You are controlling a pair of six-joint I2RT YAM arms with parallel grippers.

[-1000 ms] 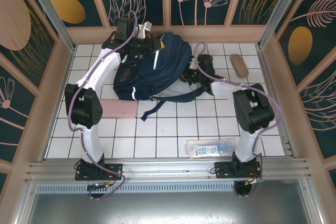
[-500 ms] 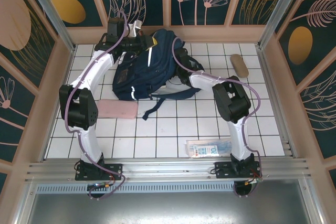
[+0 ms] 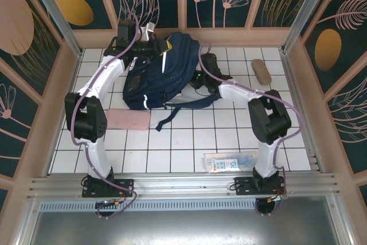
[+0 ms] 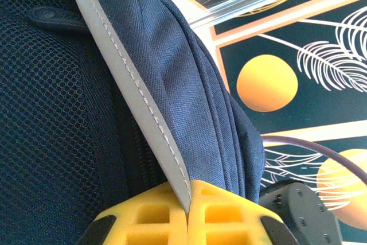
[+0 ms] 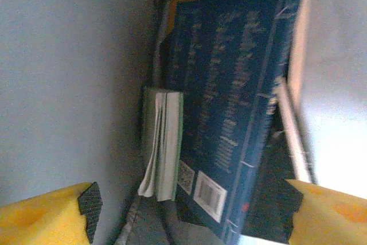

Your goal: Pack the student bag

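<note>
A navy student bag (image 3: 163,73) lies on the white tiled table (image 3: 189,142) toward the back wall, with both arms reaching in to it. The left gripper (image 4: 188,210) is clamped tight on the bag's pale reflective stripe (image 4: 137,113), which runs up and away from its yellow fingertips, apparently holding the opening up. The right gripper (image 5: 189,205) points into the bag's mouth with its jaws spread wide and nothing between them. Just ahead of it a blue book (image 5: 229,84) lies inside, with a thinner green-edged book (image 5: 166,142) beside it. The step in hand looks like loading books. Next the right arm probably needs to back straight out without catching fabric, then go for another item. Around the bag, well apart, lie a clear packet (image 3: 229,160), a tan case (image 3: 262,72) and a pink pouch (image 3: 129,119). The left arm stretches far forward with its elbow out to its own side. The right arm folds sharply, its forearm angled across toward the bag.
</note>
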